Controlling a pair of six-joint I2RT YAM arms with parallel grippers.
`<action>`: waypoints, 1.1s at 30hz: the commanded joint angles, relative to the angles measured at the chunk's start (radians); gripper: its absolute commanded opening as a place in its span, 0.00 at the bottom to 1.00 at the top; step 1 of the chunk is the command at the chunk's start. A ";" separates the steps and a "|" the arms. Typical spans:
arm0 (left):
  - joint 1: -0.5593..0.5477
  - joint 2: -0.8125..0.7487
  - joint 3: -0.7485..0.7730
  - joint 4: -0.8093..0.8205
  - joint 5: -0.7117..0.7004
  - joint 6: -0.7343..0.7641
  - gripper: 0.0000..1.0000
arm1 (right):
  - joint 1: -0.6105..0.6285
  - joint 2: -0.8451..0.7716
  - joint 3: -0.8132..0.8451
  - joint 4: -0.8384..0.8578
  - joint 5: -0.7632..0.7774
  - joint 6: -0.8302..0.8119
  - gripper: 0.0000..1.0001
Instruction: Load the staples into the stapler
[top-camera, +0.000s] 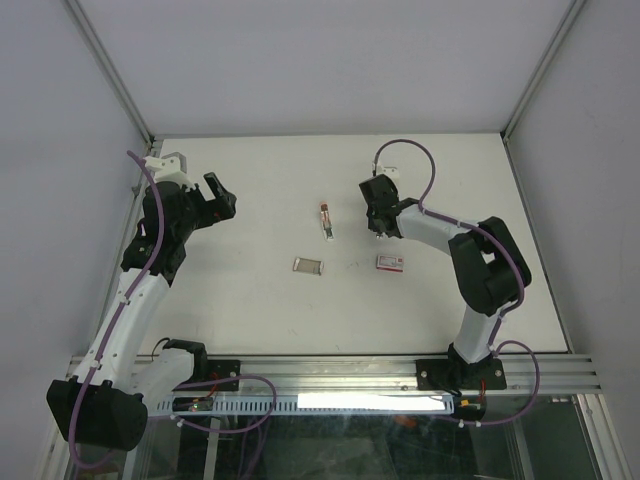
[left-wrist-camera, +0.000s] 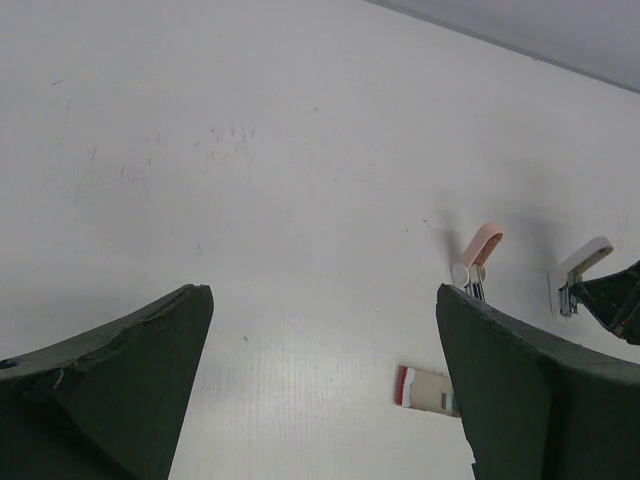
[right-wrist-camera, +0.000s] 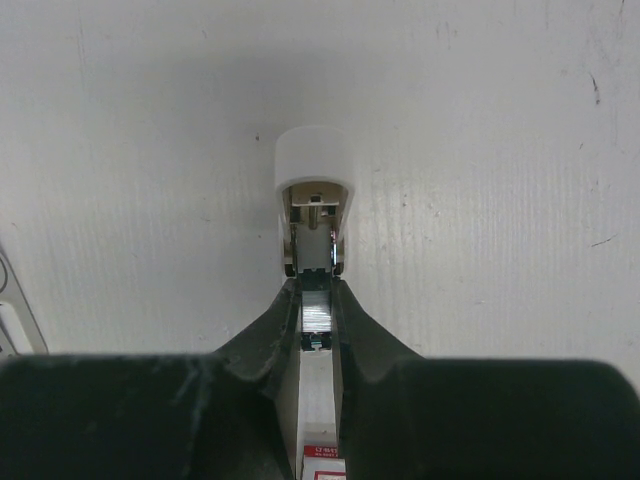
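My right gripper (top-camera: 378, 230) is shut on a small stapler (right-wrist-camera: 313, 170) with a white end cap and a metal channel, right of the table's middle. In the right wrist view a silver strip of staples lies in that channel between my fingertips (right-wrist-camera: 316, 285). The staples box (top-camera: 390, 263), white with a red mark, lies on the table just in front of that gripper, and its edge (right-wrist-camera: 322, 462) shows below the fingers. My left gripper (top-camera: 222, 195) hovers wide open at the far left with nothing between its fingers (left-wrist-camera: 322, 300). From there the stapler's white cap (left-wrist-camera: 585, 258) shows at the right.
A pink oblong with metal parts (top-camera: 326, 220) lies near the table's middle, left of the right gripper; it also appears as the pink oblong (left-wrist-camera: 484, 245) in the left wrist view. A flat beige piece with a red end (top-camera: 308, 265) lies nearer the front. Walls enclose the table.
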 joint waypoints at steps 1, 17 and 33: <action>0.012 -0.004 0.003 0.037 0.003 0.001 0.99 | -0.005 0.002 0.002 0.050 0.010 0.010 0.10; 0.013 -0.005 0.004 0.037 0.004 0.001 0.99 | -0.004 0.004 -0.002 0.038 0.016 0.017 0.16; 0.015 -0.010 0.004 0.037 0.000 0.002 0.99 | -0.004 -0.027 0.004 0.027 0.019 0.011 0.29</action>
